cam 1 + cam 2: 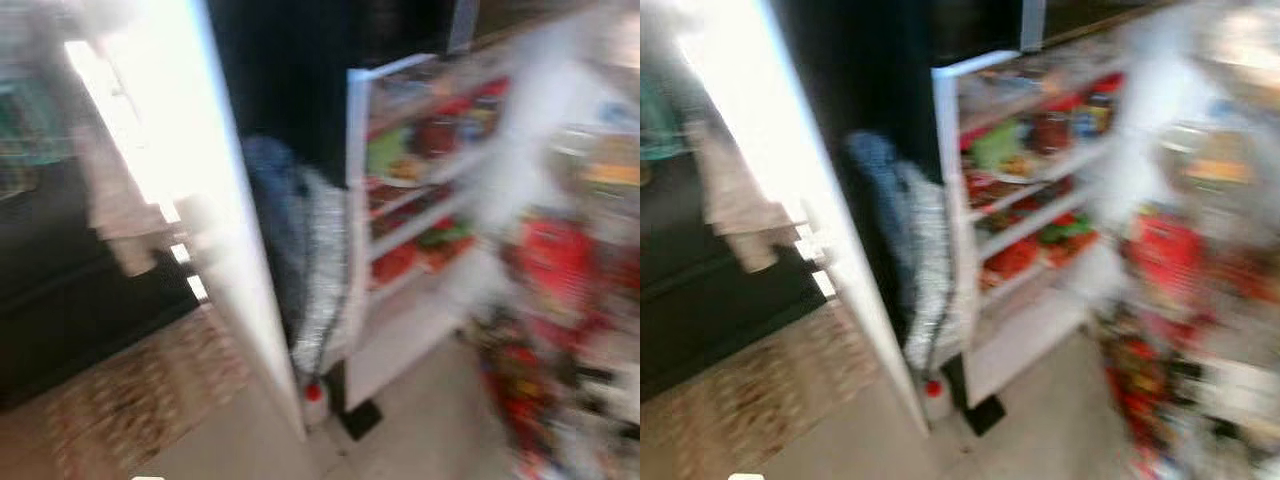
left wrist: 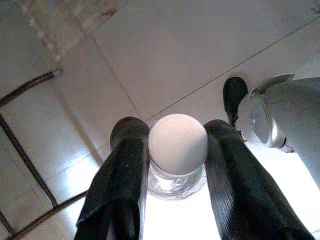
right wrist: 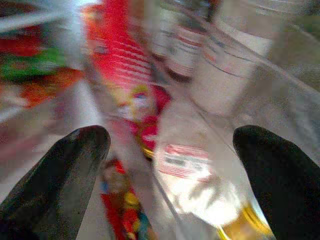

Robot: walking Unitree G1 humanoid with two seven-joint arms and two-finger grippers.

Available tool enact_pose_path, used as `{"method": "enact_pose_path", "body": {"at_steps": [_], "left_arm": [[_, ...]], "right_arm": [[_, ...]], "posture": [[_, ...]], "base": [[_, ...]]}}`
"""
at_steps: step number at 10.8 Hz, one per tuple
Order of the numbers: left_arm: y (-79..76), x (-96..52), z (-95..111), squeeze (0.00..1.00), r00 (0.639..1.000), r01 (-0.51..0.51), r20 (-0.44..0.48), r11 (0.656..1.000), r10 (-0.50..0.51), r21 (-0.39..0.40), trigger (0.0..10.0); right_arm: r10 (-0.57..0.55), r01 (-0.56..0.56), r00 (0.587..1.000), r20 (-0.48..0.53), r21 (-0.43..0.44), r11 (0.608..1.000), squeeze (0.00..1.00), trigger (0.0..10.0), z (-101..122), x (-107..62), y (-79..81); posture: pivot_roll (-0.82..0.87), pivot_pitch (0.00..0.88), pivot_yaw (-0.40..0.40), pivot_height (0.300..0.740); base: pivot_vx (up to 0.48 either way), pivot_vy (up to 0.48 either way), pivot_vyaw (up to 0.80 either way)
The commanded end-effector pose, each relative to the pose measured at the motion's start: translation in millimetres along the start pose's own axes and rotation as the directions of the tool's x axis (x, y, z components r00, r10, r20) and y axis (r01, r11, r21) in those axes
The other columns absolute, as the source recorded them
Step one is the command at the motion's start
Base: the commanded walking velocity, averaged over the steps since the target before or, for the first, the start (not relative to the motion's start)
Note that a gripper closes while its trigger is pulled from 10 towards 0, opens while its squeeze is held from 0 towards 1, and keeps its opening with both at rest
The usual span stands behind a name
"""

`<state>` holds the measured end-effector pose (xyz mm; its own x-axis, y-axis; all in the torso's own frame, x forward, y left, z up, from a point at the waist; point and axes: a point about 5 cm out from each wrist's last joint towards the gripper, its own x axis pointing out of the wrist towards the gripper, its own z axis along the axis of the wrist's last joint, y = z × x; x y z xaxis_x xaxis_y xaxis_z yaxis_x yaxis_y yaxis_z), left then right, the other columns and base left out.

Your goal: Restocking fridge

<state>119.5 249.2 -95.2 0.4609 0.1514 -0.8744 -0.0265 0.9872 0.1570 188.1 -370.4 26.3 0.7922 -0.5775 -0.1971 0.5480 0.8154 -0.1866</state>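
One clear bottle (image 2: pixel 177 165) with a white cap sits pinched between the left gripper (image 2: pixel 176 150)'s two fingers, above the tiled floor (image 2: pixel 200 45). The right gripper (image 3: pixel 172 150) gapes wide, holding nothing, before blurred fridge door shelves (image 1: pixel 420 180); labels unreadable.

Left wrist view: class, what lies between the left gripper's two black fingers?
A clear bottle with a white cap sits between the left gripper's fingers, seen in the left wrist view.

Both eye views heavily motion-blurred. Fridge door (image 1: pixel 215 200) blown out white by glare. Right wrist view smeared, shelves (image 3: pixel 35 55) soft. Left wrist view sharp; bright glare on floor (image 2: pixel 165 50).
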Motion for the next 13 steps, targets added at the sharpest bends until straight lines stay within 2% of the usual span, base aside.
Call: {"method": "enact_pose_path", "body": {"at_steps": [1, 2, 3, 4, 5, 6, 7, 8, 9, 10, 11, 13], "left_arm": [[3.1, -0.4, -1.5, 0.00, 1.000, -0.002, -0.017, 1.000, 0.003, 0.018, 10.0], [3.1, -0.3, -1.0, 0.00, 1.000, -0.003, -0.016, 1.000, 0.003, 0.019, 10.0], [3.3, -0.1, -0.4, 0.00, 1.000, -0.004, -0.015, 1.000, 0.004, 0.019, 10.0], [3.1, 0.1, 0.4, 0.00, 1.000, -0.003, -0.015, 1.000, 0.004, 0.019, 10.0], [3.0, 0.2, 1.0, 0.00, 1.000, -0.003, -0.014, 1.000, 0.003, 0.021, 10.0], [2.8, 0.3, 1.6, 0.00, 1.000, -0.002, -0.012, 1.000, 0.003, 0.024, 10.0], [2.6, 0.2, 1.5, 0.00, 1.000, -0.011, -0.002, 1.000, 0.011, -0.002, 10.0], [3.1, 0.0, 1.2, 0.00, 1.000, -0.016, 0.001, 1.000, 0.016, -0.020, 10.0], [3.4, -0.1, 0.4, 0.00, 1.000, -0.016, -0.005, 1.000, 0.016, -0.019, 10.0], [3.9, -0.1, -0.1, 0.00, 1.000, -0.018, -0.011, 1.000, 0.018, -0.012, 10.0], [4.0, -0.1, -0.1, 0.00, 1.000, -0.019, -0.012, 1.000, 0.019, -0.007, 10.0], [3.4, -0.2, -0.8, 0.00, 1.000, -0.016, -0.015, 1.000, 0.016, -0.006, 10.0]], "right_arm": [[-0.133, 0.135, 0.989, -0.069, 0.022, 0.991, 0.00, 10.0, -10.2, -6.6, -31.9], [-0.155, 0.158, 0.984, -0.084, 0.025, 0.987, 0.00, 10.0, -10.6, -6.5, -38.8], [-0.138, 0.148, 0.980, -0.144, 0.064, 0.987, 0.00, 10.0, -18.9, -7.7, -35.5], [0.046, 0.003, 0.951, -0.306, 0.159, 0.987, 0.00, 10.0, -48.2, -17.0, 5.4], [0.209, -0.122, 0.879, -0.429, 0.220, 0.968, 0.00, 10.0, -73.0, -34.0, 42.4], [0.347, -0.309, 0.750, -0.563, 0.166, 0.936, 0.00, 10.0, -99.9, -63.1, 80.1], [0.431, -0.439, 0.650, -0.626, 0.154, 0.885, 0.00, 10.0, -115.2, -88.9, 113.1], [0.436, -0.413, 0.648, -0.624, 0.193, 0.890, 0.00, 10.0, -115.5, -91.3, 121.0], [0.387, -0.288, 0.672, -0.632, 0.259, 0.922, 0.00, 10.0, -116.1, -90.7, 121.1], [0.366, -0.262, 0.665, -0.651, 0.255, 0.931, 0.00, 10.0, -118.5, -93.0, 120.5], [0.357, -0.272, 0.661, -0.660, 0.233, 0.934, 0.00, 10.0, -119.8, -94.5, 120.6], [0.387, -0.309, 0.649, -0.655, 0.238, 0.921, 0.00, 10.0, -121.0, -97.9, 123.2]], "posture": [[-0.16, 0.000, 0.066, 0.740], [-0.17, 0.000, 0.066, 0.740], [-0.17, 0.000, 0.067, 0.740], [-0.17, 0.000, 0.073, 0.740], [-0.18, 0.000, 0.077, 0.740], [-0.17, 0.000, 0.077, 0.740], [-0.13, 0.000, 0.070, 0.740], [-0.14, 0.000, 0.072, 0.740], [-0.14, 0.000, 0.072, 0.740], [-0.14, 0.000, 0.067, 0.740], [-0.14, 0.000, 0.067, 0.740], [-0.14, 0.000, 0.062, 0.740]], "base": [[0.000, 0.000, 0.00], [0.000, 0.000, 0.00], [0.000, 0.000, 0.00], [0.000, 0.000, 0.00], [0.000, 0.000, 0.00], [0.000, 0.000, 0.00], [0.000, 0.000, 0.00], [0.000, 0.000, 0.00], [0.000, 0.000, 0.00], [0.000, 0.000, 0.00], [0.000, 0.000, 0.00], [0.000, -0.375, 0.72]]}}
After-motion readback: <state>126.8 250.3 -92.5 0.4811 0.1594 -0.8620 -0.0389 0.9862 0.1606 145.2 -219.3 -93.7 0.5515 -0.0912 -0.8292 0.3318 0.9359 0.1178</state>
